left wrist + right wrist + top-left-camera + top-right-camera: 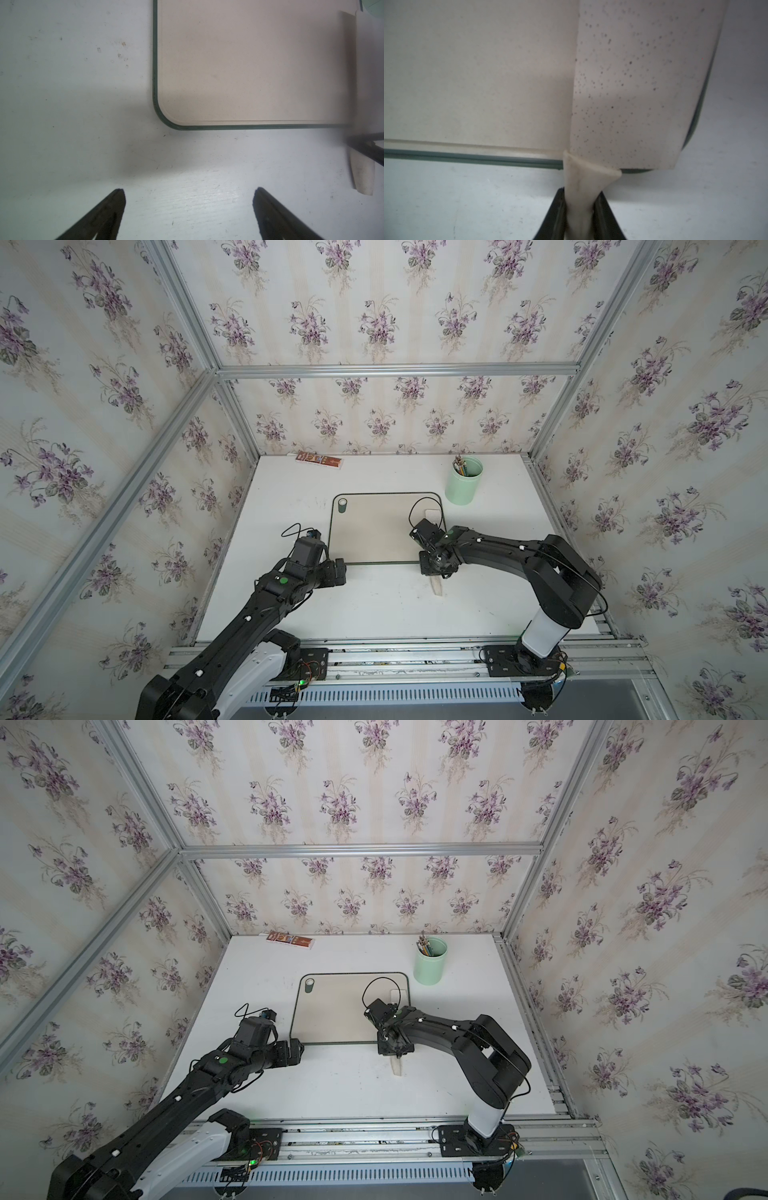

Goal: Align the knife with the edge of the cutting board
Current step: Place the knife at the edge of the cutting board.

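— What is the right tool (580,199) up to?

— Its two black fingers are clamped on the cream handle of the knife (633,83), one on each side, just below where the handle flares out into the blade.

— And where does the knife sit?

— The broad, speckled blade lies over the cutting board (374,531), along the short side on the robot's right, down at the near corner. Its outer edge runs close to the dark green rim there. Whether the two are truly parallel I can't tell from here. The handle pokes out past the board's near edge, over the white desk (374,614). I also can't tell whether the blade rests flat or is raised a little.

— What about the left tool (189,190)?

— Its fingers stand well apart, with nothing between them. It hangs over the desk just off the board's near left corner, well apart from the knife.

— Anything else around?

— The board has a green-edged oval hole (342,504) in its far left corner. A mint-green cup (459,485) holding pencils stands near the board's far right corner, apart from it. A small flat box (319,460) lies at the back of the desk, close to the flowered wall.
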Robot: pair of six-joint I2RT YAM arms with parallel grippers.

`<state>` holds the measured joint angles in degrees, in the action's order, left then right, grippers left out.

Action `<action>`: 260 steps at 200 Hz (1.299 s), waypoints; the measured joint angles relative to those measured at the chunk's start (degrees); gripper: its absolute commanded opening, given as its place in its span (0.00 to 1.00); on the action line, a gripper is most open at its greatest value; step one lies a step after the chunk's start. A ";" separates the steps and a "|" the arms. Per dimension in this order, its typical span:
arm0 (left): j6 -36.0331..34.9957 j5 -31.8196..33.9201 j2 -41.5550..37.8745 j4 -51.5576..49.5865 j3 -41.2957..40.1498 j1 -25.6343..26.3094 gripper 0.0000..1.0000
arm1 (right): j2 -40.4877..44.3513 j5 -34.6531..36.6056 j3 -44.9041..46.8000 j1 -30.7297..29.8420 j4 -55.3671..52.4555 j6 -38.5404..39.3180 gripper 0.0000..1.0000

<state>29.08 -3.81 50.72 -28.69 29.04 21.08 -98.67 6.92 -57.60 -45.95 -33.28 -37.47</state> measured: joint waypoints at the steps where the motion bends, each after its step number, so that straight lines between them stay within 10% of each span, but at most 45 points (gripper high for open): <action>1: 0.00 0.00 0.00 0.00 0.00 0.00 0.99 | 0.00 0.02 0.00 0.00 0.00 -0.02 0.06; 260: 0.00 0.00 0.26 0.00 0.00 0.00 0.99 | 1.18 0.39 1.22 -0.66 -0.85 0.00 0.07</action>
<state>29.08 -3.81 50.98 -28.69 29.04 21.08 -97.49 7.31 -56.38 -46.61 -34.13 -37.47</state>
